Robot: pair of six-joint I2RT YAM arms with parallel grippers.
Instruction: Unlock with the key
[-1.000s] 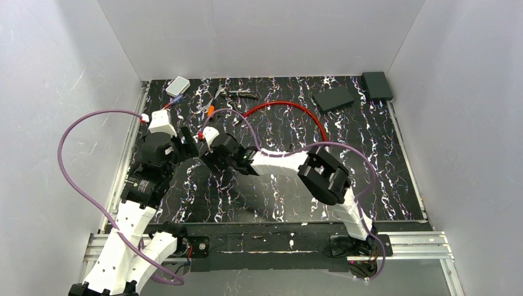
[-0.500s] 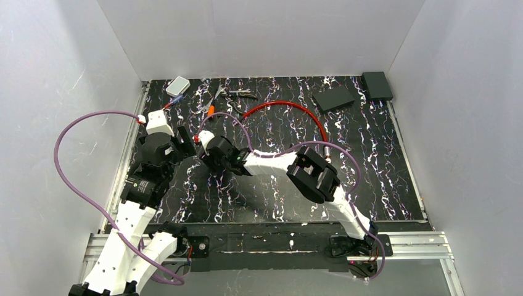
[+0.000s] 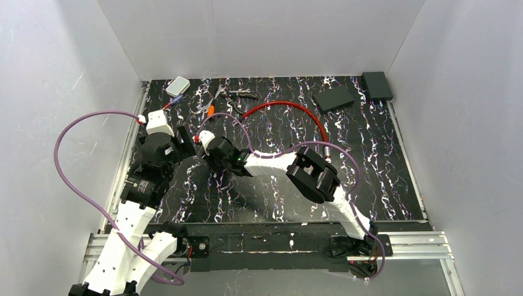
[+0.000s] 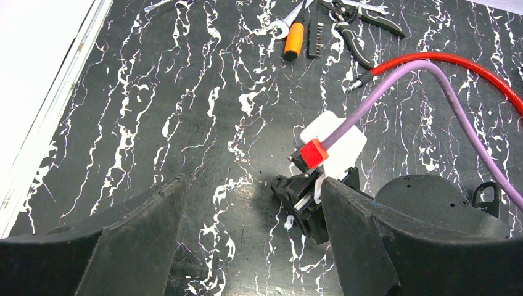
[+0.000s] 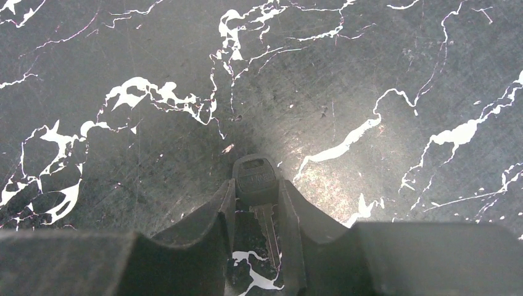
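Observation:
My right gripper is shut on the key. It pinches the black plastic head between its fingertips, close over the marbled table, and the metal blade points back toward the wrist. In the top view the right gripper sits at the table's left middle, right beside my left gripper. My left gripper is open and empty, its fingers wide apart. The right wrist, with its white camera box and red plug, shows just inside the left gripper's right finger. No lock shows clearly in any view.
An orange-handled screwdriver, pliers and a wrench lie at the back. A red cable arcs across the middle. A white box and two dark blocks sit at the back. A small black loop at the right is part of my right arm.
My right arm has moved slightly left, its gripper still close beside the left gripper. The left gripper has stayed open and nearly still.

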